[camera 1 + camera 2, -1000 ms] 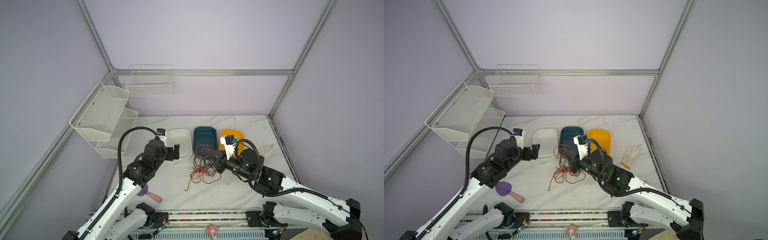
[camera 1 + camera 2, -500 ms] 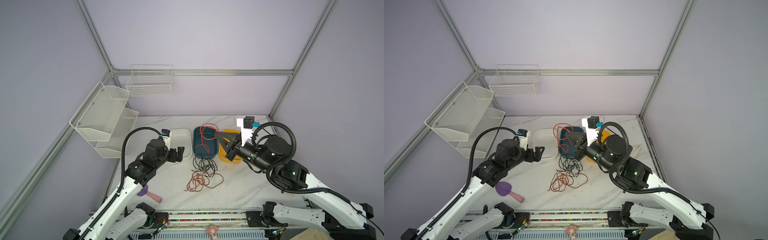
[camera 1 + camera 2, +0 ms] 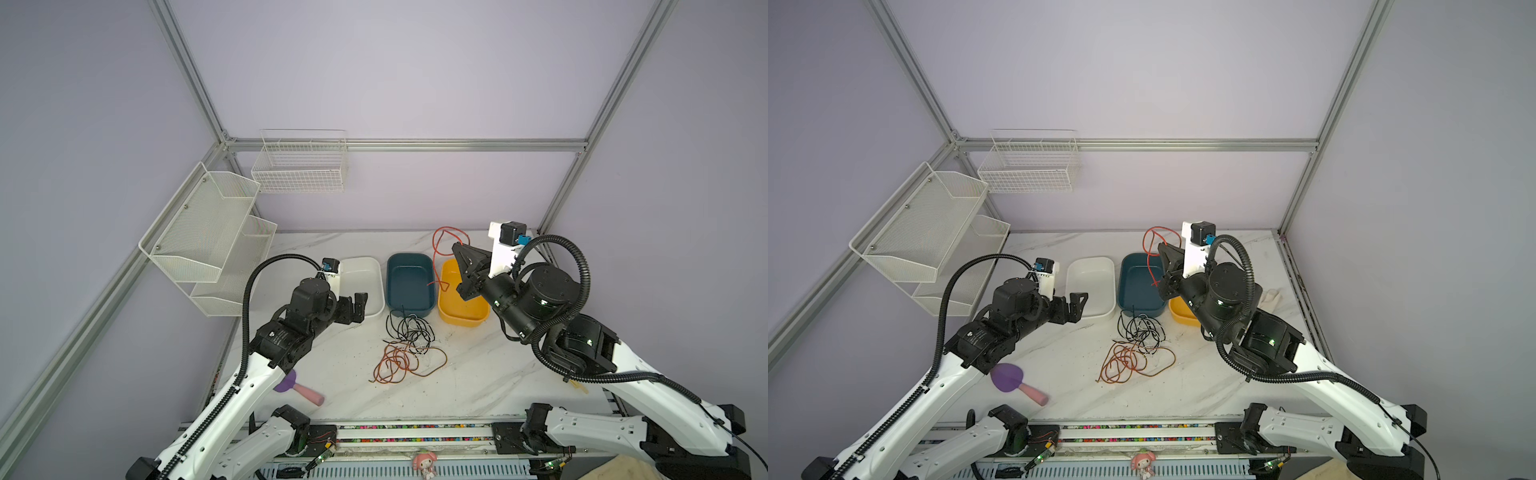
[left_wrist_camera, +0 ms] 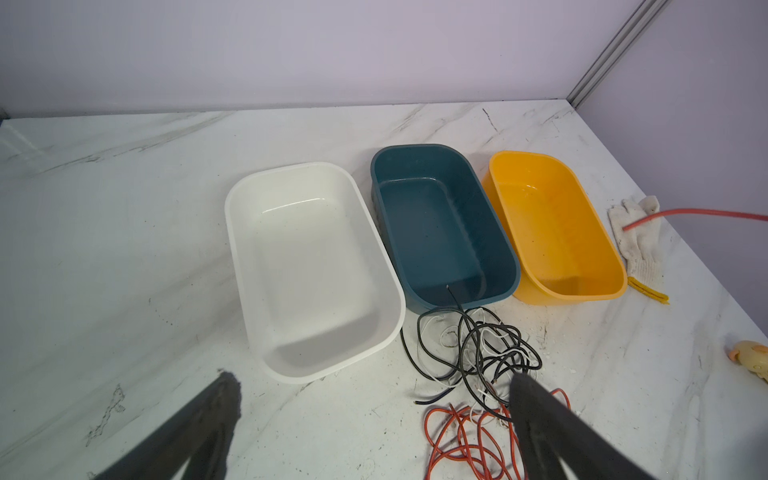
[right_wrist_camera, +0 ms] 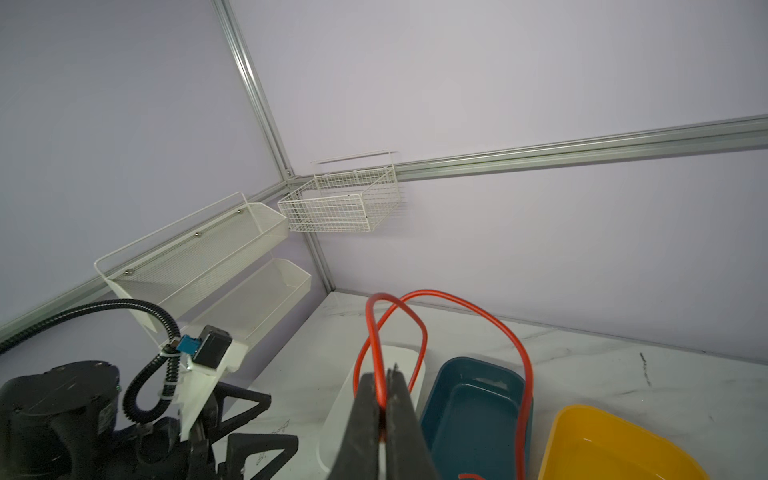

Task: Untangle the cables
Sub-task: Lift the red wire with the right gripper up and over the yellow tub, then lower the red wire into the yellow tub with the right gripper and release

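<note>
Aloft, red cable in right tool, loop upward, tail downward.

The table is white marble with grey veins. On it a white tub, a dark teal tub, a yellow tub. The cables: an orange coil, a black tangle threaded with white, one bright red cable. Purple scoop, pink handle; lilac walls

A thin red cable hangs in open loops off the table, right of centre in both top views. Below it, mid-frame, black and white cables lie tangled. They touch a loosely coiled orange cable just beneath.
</note>
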Tool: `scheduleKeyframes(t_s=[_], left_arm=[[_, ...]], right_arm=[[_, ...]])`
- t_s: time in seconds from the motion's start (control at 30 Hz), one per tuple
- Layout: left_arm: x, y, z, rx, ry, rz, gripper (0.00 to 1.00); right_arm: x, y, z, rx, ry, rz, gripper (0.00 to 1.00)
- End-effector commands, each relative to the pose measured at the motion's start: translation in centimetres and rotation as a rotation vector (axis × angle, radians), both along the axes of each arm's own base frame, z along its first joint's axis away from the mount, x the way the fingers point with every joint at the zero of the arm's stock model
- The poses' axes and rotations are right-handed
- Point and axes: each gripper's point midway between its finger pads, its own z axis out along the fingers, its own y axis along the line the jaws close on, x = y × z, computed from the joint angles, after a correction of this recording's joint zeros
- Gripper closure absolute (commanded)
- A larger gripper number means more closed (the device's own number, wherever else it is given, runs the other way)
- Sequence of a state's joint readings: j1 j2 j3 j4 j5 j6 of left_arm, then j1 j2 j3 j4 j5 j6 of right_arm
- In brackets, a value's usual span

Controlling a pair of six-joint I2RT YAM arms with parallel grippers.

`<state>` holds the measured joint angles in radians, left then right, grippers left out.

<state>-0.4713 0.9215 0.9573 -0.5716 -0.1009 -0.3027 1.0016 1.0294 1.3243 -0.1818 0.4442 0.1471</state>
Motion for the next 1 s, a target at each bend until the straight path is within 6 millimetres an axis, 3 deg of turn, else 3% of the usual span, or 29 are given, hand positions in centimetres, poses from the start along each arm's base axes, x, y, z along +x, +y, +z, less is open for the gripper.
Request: scheduleKeyframes(t_s=[0.0,0.13,0.33,0.53,0.97], left_arm=[[0.1,0.3,0.9,-0.002,-0.034,0.007,0.00],[0.0,0.3,0.8,-0.003,-0.031,0.006,0.00],[0.1,0.4,0.6,0.004,-0.030,0.008,0.00],[0.0,0.3,0.6,0.003,-0.026,0.004,0.00],[0.0,0.1,0.3,-0.003,-0.012,-0.006,0.00]], right_arm=[[2.1,-2.0,-1.3,-0.031,0.021,-0.124,1.00],[5.2,-3.8,-2.9,-0.001,0.077,-0.126,1.00],[7.5,-5.6,-3.9,-0.005,0.103,-0.229,1.00],[9.9,-8.2,-6.6,-0.005,0.159,-0.373,1.00],[14.9,-11.4,-16.5,0.005,0.309,-0.444,1.00]])
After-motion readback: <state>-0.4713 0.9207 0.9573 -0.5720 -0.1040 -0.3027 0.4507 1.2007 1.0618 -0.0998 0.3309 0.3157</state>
